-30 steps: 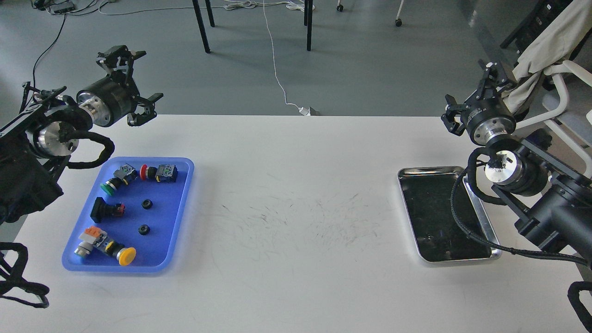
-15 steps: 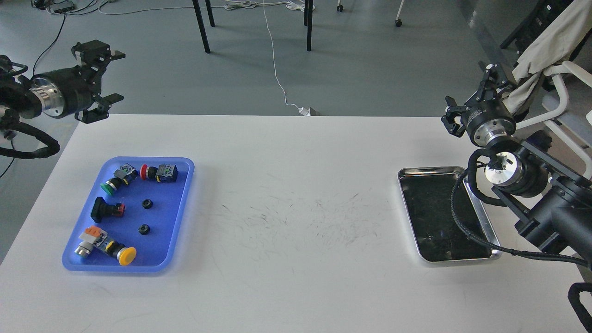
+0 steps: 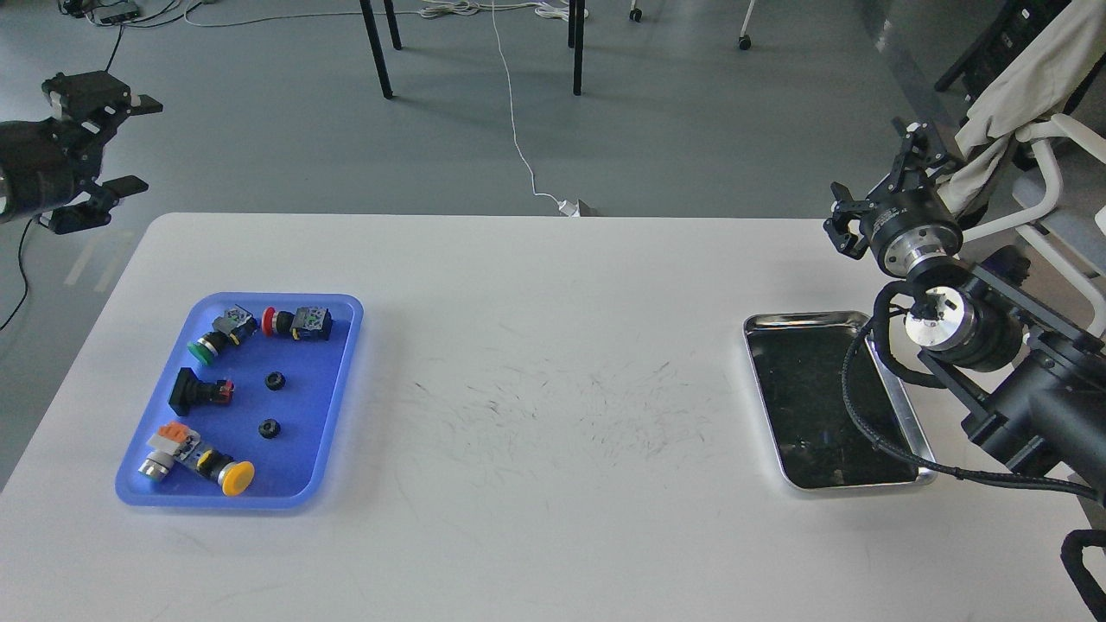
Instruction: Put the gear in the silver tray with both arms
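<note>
Black gears sit in the blue tray, well apart from the empty silver tray. Your left gripper hangs spread and empty off the table's corner; the right gripper is spread and empty too. Bring the left down squarely over one gear.

Silver tray flat at table's right; dark mirror bottom.

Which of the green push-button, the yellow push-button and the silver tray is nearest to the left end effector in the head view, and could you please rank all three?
From the left end effector, up at the far left:
1. Green push-button, at the blue tray's far end.
2. Yellow push-button, at its near end.
3. Silver tray, across the table on the right.
</note>
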### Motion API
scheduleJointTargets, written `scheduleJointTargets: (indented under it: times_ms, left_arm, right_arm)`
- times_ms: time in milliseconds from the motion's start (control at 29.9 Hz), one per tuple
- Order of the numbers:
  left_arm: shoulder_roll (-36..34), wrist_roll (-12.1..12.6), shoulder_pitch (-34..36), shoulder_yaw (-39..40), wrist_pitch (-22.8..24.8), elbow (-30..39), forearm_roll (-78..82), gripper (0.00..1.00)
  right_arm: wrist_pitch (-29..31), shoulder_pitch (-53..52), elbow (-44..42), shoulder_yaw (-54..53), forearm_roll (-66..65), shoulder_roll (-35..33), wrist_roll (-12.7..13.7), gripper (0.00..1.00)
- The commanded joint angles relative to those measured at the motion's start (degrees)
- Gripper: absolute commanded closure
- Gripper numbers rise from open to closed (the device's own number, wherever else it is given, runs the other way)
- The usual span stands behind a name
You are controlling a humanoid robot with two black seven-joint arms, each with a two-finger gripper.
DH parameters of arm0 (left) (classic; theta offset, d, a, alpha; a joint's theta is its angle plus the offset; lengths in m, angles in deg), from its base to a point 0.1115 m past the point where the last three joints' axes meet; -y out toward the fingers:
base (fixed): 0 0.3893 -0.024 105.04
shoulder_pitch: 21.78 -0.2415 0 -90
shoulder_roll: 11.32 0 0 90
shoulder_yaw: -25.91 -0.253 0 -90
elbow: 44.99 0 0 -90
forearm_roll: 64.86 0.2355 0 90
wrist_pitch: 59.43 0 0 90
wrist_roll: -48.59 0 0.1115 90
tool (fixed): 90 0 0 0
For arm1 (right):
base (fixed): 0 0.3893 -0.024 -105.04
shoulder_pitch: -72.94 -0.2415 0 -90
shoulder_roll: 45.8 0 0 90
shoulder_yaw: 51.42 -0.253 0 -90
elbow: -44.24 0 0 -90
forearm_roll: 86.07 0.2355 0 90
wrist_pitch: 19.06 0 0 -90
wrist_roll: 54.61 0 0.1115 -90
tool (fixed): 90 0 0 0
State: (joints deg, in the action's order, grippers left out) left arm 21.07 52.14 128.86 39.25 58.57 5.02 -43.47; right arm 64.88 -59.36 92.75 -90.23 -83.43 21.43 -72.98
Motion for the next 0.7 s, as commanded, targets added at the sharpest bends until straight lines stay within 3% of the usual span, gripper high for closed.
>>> scheduleJointTargets:
  times_ms: [0,301,535,668]
  left_arm:
    - [-3.74,-0.65,0.62,0.72,0.00,6.22,2.25,0.01]
    - [-11.56,-0.82,0.98,0.80,0.00,16.17,7.25,0.02]
    - [-12.80,-1.70,1.06,2.04,0.00,18.80,9.36,0.05]
    - [-14.64,-1.70,2.37,2.39,0.00,23.81,10.68,0.07]
  right_arm:
    - [-0.01,0.12,0.18,-0.04,0.00,-0.08,0.00,0.01]
    - [0.08,0.56,0.27,-0.56,0.08,-0.79,0.00,0.01]
    - [-0.01,1.00,0.27,-0.74,0.08,-0.79,-0.18,0.01]
    - [-0.01,0.91,0.18,-0.74,0.08,-0.79,-0.18,0.01]
